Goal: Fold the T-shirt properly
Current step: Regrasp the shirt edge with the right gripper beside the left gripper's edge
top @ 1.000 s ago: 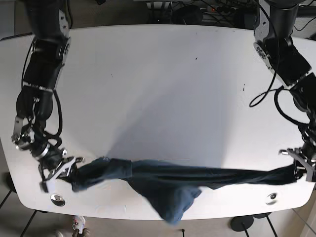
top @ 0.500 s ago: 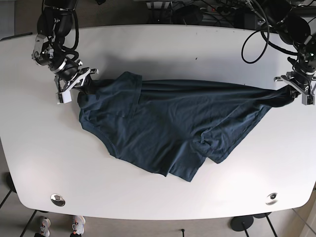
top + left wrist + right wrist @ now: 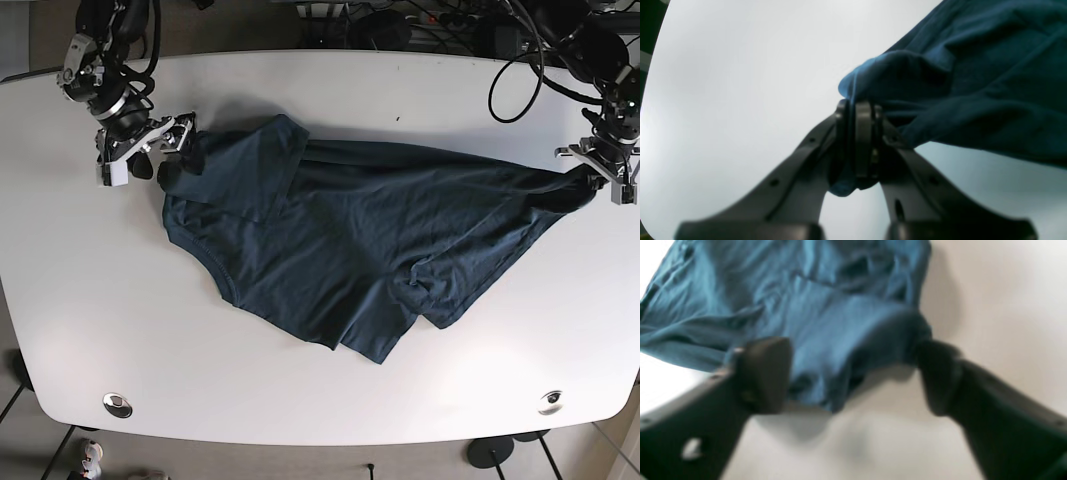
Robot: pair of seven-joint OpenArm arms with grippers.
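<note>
Since half a second ago the right gripper (image 3: 148,152) has shifted slightly up and toward the table's far left corner, and its jaws have come apart; the shirt (image 3: 340,240) has settled a little flatter, with its left shoulder flap now folded over higher up. A full second ago the cloth hung in a stretched rope along the near edge; now it lies spread across the middle of the white table (image 3: 330,90).

In the right wrist view the two dark fingers (image 3: 763,373) stand wide apart, the blue cloth (image 3: 826,340) bunched between them and brushing the right-hand finger, though the picture is blurred and the contact is hard to judge. No grip shows there.

The left gripper (image 3: 857,143) has its jaws pressed together on a thin edge of the shirt (image 3: 957,83), the fabric pinched between the pads and bulging out above them. In the base view this gripper (image 3: 605,178) sits at the table's right side, with the shirt's corner drawn out toward it in a taut point.

The shirt's lower part lies crumpled and overlapped near the table's middle, its hem pointing toward the near edge. Two round metal fittings (image 3: 117,404) sit in the near corners.
</note>
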